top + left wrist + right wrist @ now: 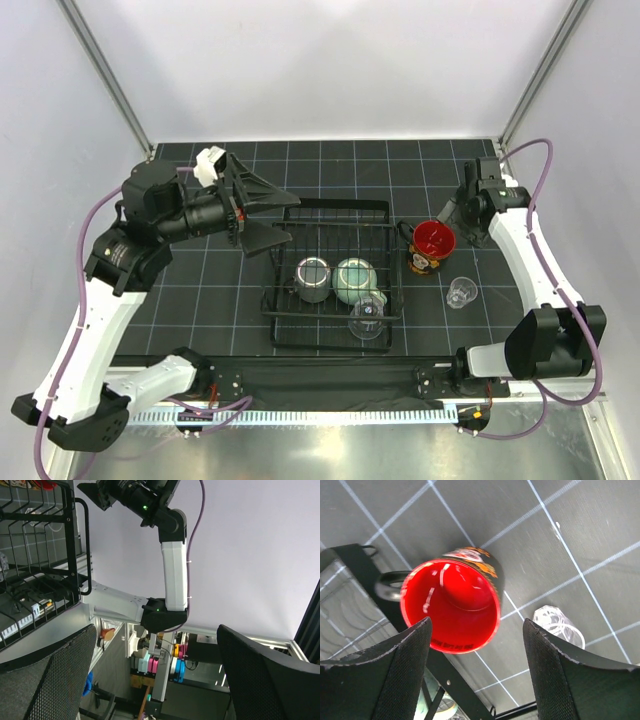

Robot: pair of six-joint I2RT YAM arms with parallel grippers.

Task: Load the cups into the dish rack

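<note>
Looking overhead alone reveals grey mug (313,278) inside rack (340,202).

3 mugs (432,240), 2 glasses (460,292), 1 rack (340,203)

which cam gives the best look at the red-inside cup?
Right wrist: the cup fills the frame, red inside and handle clear. Top view shows it small, right of the rack. Left wrist doesn't clearly show it.

Dark cup (451,605), red inside, handle toward rack (350,575), just beside its edge. Glass (559,625) right of cup, apart. Right gripper (476,645) fingers spread, above cup.
</note>
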